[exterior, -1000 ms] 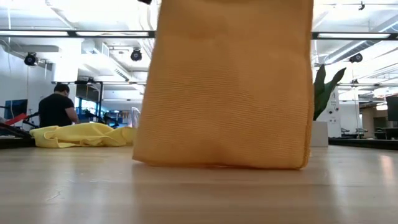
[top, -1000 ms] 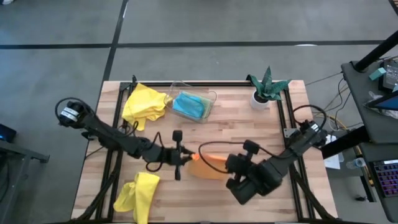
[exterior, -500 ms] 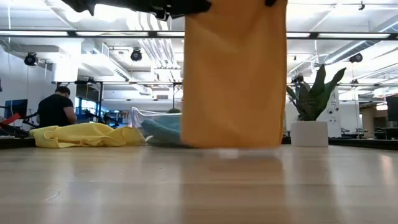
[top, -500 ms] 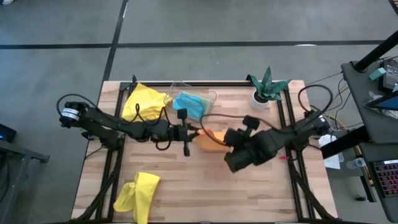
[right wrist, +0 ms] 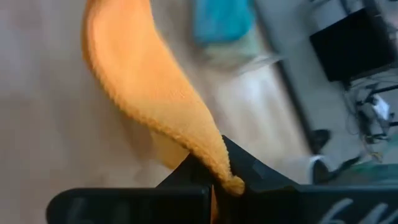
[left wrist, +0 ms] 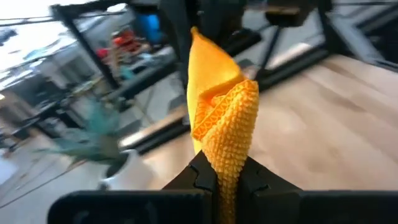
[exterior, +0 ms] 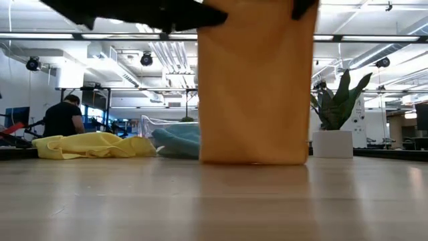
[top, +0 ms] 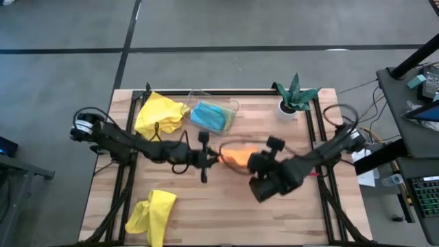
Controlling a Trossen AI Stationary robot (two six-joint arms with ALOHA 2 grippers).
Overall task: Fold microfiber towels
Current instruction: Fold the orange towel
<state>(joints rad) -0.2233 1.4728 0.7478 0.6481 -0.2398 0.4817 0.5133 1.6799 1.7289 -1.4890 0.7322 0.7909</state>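
An orange microfiber towel [exterior: 254, 87] hangs as an upright sheet between my two grippers over the middle of the table, its lower edge [exterior: 253, 162] on the wood. My left gripper [top: 211, 156] is shut on its upper left corner. My right gripper [top: 248, 167] is shut on its upper right corner. A yellow towel [top: 159, 113] lies crumpled at the far left. A turquoise towel [top: 209, 115] lies in the clear tray [top: 234, 106]. Another yellow towel [top: 152, 213] lies at the near left edge. My left gripper pinches the towel's upper corner [left wrist: 227, 163] between its two fingers, coming level from the table's left; the cloth there is bunched in folds. The towel hangs below it. My right gripper pinches the other upper corner by its edge [right wrist: 219, 163], slanting down from the right; the top edge sags between the two grips.
A small green plant in a white pot [top: 293, 96] stands at the far right. Black frame rails [top: 123, 185] run along the table's left and right sides. Bare wood [top: 226, 219] lies toward the near edge. A person [exterior: 61, 117] sits in the room beyond.
Both grippers have carried the orange towel toward the far edge, then come back a little toward the near edge and down. They now stand closer together. The towel has moved away from the near edge and narrowed. Its lower edge rests on the table again.
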